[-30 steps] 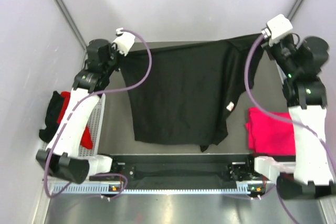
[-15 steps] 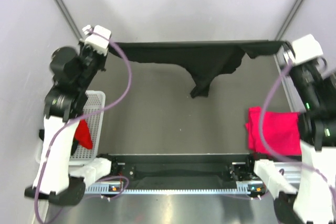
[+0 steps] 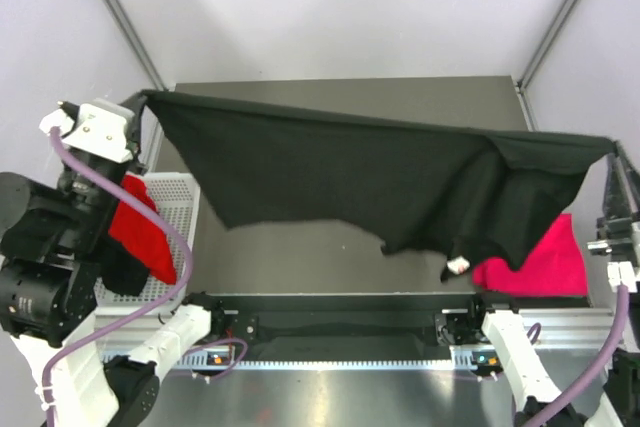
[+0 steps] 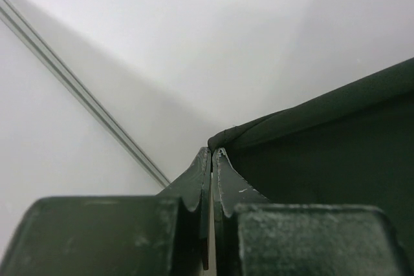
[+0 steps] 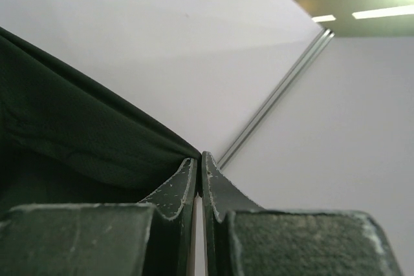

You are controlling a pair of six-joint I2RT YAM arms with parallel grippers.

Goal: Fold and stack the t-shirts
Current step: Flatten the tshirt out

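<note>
The black t-shirt (image 3: 370, 182) hangs in the air above the surface (image 3: 330, 97), stretched between the two arms like a sheet on a line. The left pincer (image 4: 212, 153) is closed tight on one top corner, its jaws pressed together with a bunched fold of cloth sticking out at the tips. The right pincer (image 5: 198, 158) is clamped the same way on the opposite corner, far out at the right side. The top edge runs taut from corner to corner. The lower part droops, more on the right, where a small white tag (image 3: 458, 266) dangles near the front edge.

Holding it high and wide like this looks meant to let the cloth fall open under its own weight, so wrinkles and tucked sleeves drop out before it is laid flat for folding. The surface beneath is bare enough to take it.

A pink t-shirt (image 3: 545, 265) lies on the right of the surface, partly hidden behind the hanging black hem – likely the start of the stack. On the left a white wire basket (image 3: 180, 197) holds a red t-shirt (image 3: 145, 237) and some darker cloth, waiting their turn.

The task seems early – laying this shirt down smoothly, without the sagging right side folding under itself, is the thing to watch
</note>
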